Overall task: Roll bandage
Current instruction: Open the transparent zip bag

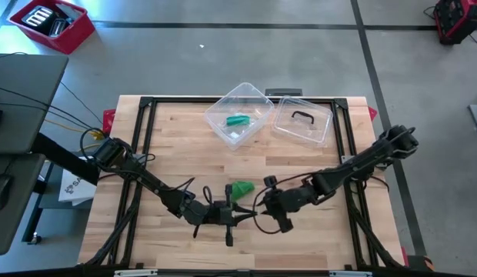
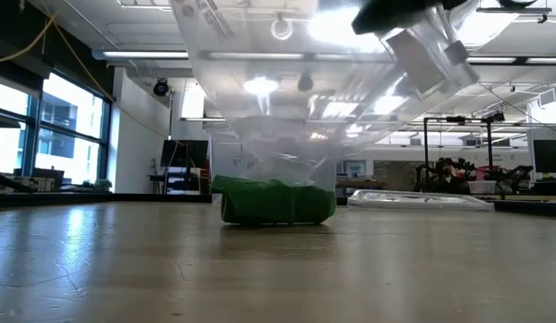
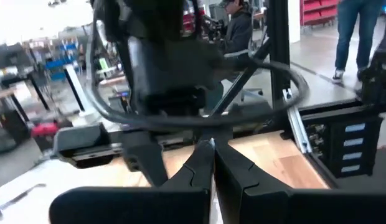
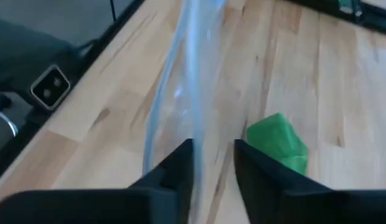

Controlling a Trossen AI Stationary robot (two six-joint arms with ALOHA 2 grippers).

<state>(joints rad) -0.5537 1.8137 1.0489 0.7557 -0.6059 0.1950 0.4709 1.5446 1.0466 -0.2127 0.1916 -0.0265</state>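
The green bandage lies on the tabletop near the middle, its long axis roughly along the front edge. The left tool, fingers pressed together, and the right tool, narrowly parted around a clear strip, meet just in front of it.

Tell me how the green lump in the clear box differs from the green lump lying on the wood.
The boxed lump sits inside the clear box at the table's far side; the loose lump lies on bare wood near the left gripper and right gripper. The boxed lump looks smaller and darker, the loose lump bulkier and brighter. Both are green.
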